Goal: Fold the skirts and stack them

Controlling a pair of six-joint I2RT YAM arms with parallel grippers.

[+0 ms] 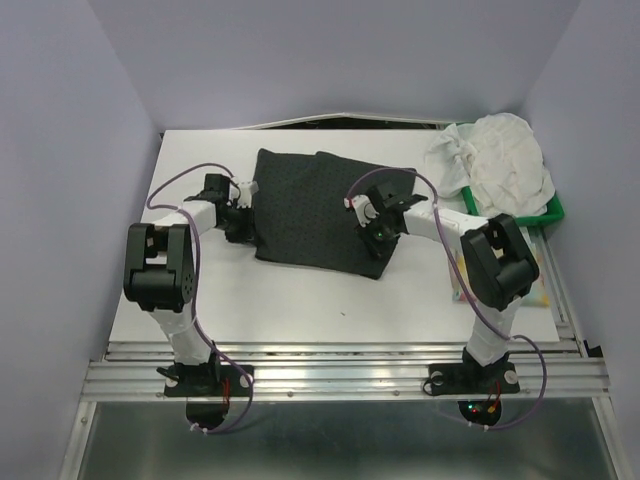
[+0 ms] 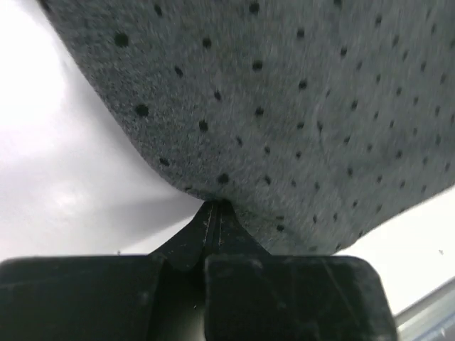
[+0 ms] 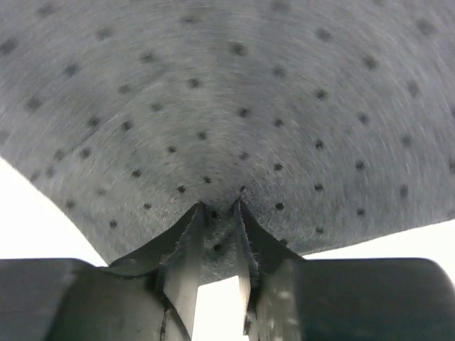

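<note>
At the middle of the white bench lies the charcoal skirt, spread mostly flat, with one layer overlapping another along its far edge. The top view alone gives this layout. The left gripper is at the skirt's left edge and the right gripper at its near right part. The white skirt is heaped, crinkled, in the green tray at the far right corner. A sliver of pale yellow printed cloth shows beside the right arm, too hidden to tell more.

Only the wrist views show the grips. The left wrist view has the two fingertips pressed together on the very edge of the charcoal cloth, which curves up away from the bench. The right wrist view has the fingertips a narrow gap apart, with a pinch of the same cloth gathered between them and creases fanning out from it. Up close the fabric is a soft grey weave dotted with small dark spots.
</note>
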